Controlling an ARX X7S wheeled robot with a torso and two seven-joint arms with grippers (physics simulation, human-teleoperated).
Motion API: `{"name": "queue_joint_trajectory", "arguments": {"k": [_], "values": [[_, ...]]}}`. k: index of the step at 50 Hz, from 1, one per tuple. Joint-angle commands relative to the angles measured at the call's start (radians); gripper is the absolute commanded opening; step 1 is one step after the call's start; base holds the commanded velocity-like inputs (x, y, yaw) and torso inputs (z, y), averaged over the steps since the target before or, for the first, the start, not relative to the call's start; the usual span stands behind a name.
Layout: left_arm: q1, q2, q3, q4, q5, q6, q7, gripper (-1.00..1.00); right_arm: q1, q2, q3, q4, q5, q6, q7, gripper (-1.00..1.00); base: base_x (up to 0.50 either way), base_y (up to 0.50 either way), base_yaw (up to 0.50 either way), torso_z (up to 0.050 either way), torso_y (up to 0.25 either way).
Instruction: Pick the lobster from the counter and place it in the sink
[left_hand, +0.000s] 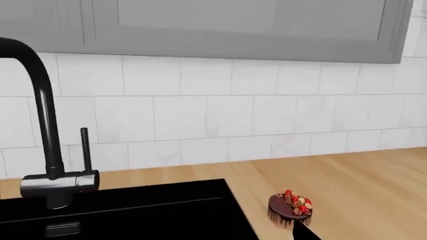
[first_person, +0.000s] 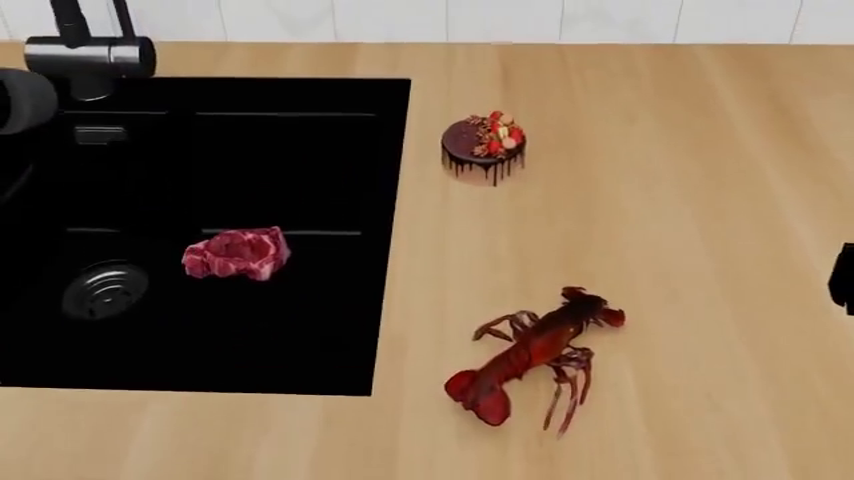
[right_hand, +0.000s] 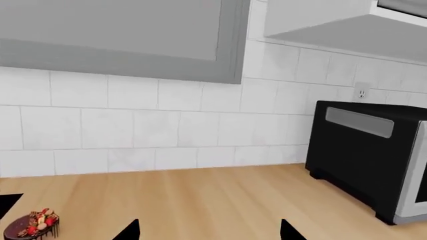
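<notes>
Lying on counter (first_person: 694, 200): 1 lobster (first_person: 534, 358)

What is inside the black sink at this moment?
Inside the sink lie a pink raw meat piece and the round drain. The lobster is not inside; it lies on the counter. The basin's far left part is out of view.

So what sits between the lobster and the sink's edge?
Nothing: in the head view only bare counter separates the lobster from the right rim of the sink. The cake stands farther back, clear of that stretch.
</notes>
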Motion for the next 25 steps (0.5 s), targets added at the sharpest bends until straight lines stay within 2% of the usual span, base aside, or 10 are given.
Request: {"name": "queue_joint_trajectory", "arguments": {"k": [1, 17, 25], "values": [[0.002, 0.001, 0.006, -0.003, -0.007, -0.002, -0.006, 1.0, 0.011, 0.013, -0.019, 0.004, 0.04, -0.017, 0.034, 1.0, 0.33, 0.11, 0.0, 0.0, 0.0], [0.018, -0.006, 0.008, -0.004, -0.017, 0.01, -0.008, 1.0, 0.027, 0.024, -0.04, 0.017, 0.056, -0.038, 0.044, 1.0, 0.33, 0.0, 0.0, 0.0, 0.001], [0.021, -0.014, 0.018, 0.007, -0.025, 0.01, -0.004, 1.0, 0.028, 0.024, -0.048, 0.009, 0.033, -0.045, 0.029, 1.0, 0.02, 0.0, 0.0, 0.0, 0.0]]}}
